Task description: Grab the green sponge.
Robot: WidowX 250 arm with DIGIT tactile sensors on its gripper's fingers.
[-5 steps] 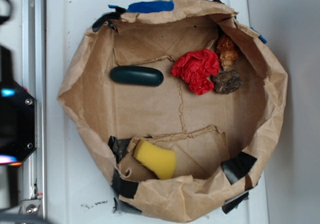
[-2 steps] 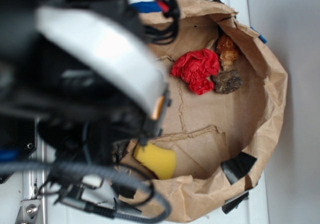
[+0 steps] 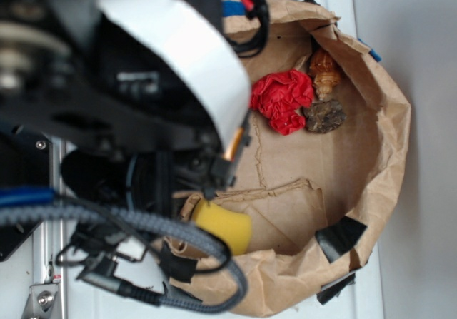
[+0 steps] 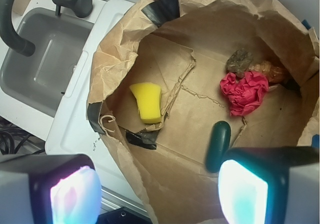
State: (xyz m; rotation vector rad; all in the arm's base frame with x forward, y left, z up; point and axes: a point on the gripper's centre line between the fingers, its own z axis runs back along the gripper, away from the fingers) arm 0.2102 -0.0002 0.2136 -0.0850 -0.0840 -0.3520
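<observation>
the gripper [image 4: 155, 191] hangs wide open and empty, the yellow sponge [image 4: 146, 101] lying ahead and slightly left of it beside a raised flap in the paper bag [image 4: 120, 48], so a careless descent could snag that fold.

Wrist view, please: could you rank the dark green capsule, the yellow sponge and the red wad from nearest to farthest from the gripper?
1. Dark green capsule: just above the right finger of the gripper, lower right of the bag.
2. Yellow sponge: left side, by the bag wall.
3. Red wad: upper right, deepest in the bag.
</observation>
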